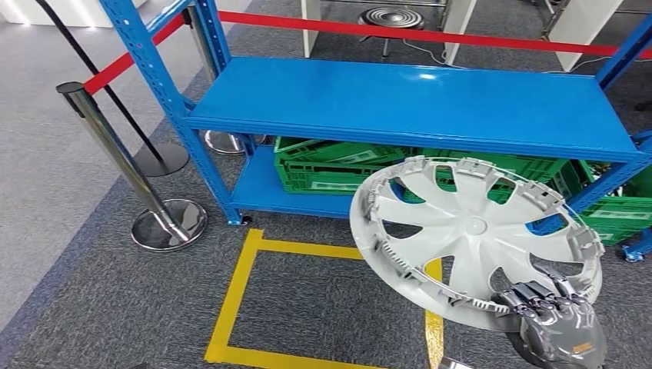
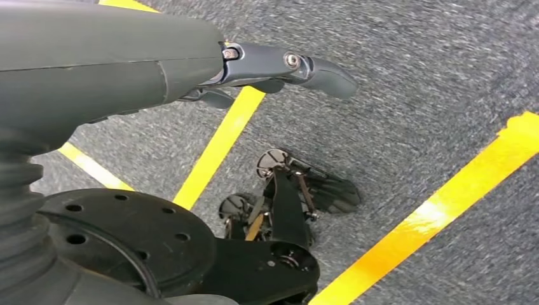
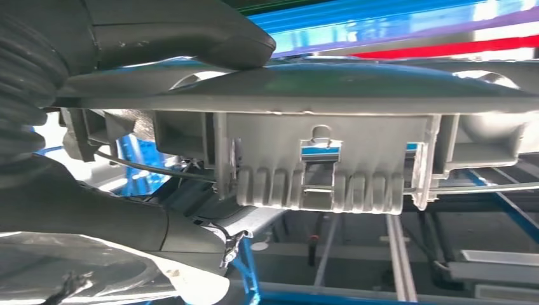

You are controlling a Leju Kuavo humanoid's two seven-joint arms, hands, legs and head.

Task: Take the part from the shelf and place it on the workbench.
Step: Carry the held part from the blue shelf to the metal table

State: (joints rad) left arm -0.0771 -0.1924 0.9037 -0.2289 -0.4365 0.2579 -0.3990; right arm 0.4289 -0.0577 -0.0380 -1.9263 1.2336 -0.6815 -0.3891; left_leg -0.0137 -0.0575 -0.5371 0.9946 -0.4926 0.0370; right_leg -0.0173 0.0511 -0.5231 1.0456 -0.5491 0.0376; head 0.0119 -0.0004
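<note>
Fingers [image 1: 538,296] of the right hand [image 1: 555,327] are gripping the rim of the silver wheel cover [image 1: 469,231], holding it up tilted in front of the blue shelf [image 1: 407,96], w/ its ribbed inner side facing the head cam. Right wrist view is showing the thick thumb [image 3: 191,32] pressing on one face of the cover's rim, darker fingers lying under the other face, clip tabs sticking out btwn. Cover is hanging over grey carpet [image 1: 100,307] near the yellow tape square [image 1: 238,288], clear of the shelf's top board. Green crates [image 1: 338,165] are sitting on the lower shelf level behind it. Left hand [image 2: 279,67] is hanging over the carpet and yellow tape lines, fingers extended & apart, holding nothing. Chrome stanchion [image 1: 115,146] w/ red belt is standing left of the shelf.
</note>
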